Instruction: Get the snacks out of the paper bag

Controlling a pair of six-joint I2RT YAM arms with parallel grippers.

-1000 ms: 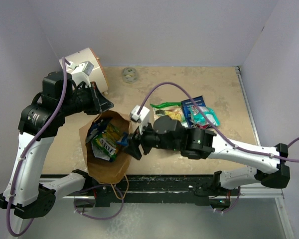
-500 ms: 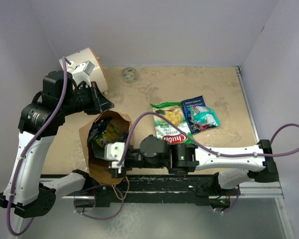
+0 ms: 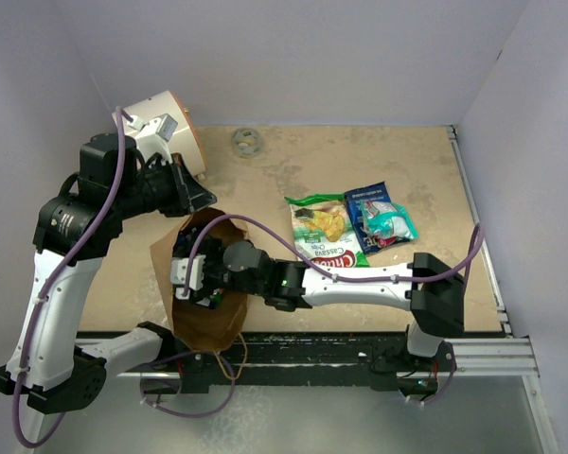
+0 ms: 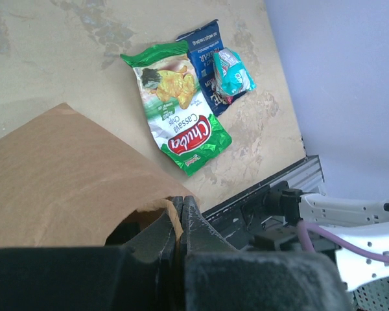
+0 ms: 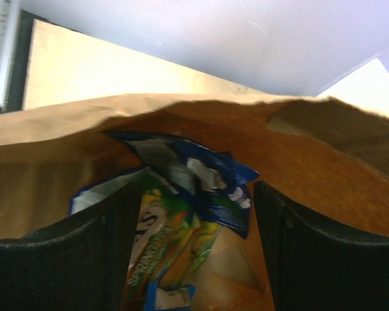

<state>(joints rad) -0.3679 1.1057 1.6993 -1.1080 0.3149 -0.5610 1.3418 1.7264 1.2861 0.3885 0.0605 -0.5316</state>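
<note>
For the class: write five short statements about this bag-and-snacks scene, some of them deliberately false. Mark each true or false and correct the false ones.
1. The left end effector is shut on the rim of the paper bag. True.
2. The right end effector is shut on a packet. False: its fingers stand open inside the bag, on either side of the packets there.
3. The green cassava packet lies on the table, outside the bag. True.
4. The bag is empty. False: a blue packet and a yellow-green packet lie in it.
5. The teal packet lies apart from the others. False: it rests on the dark blue packet.
</note>
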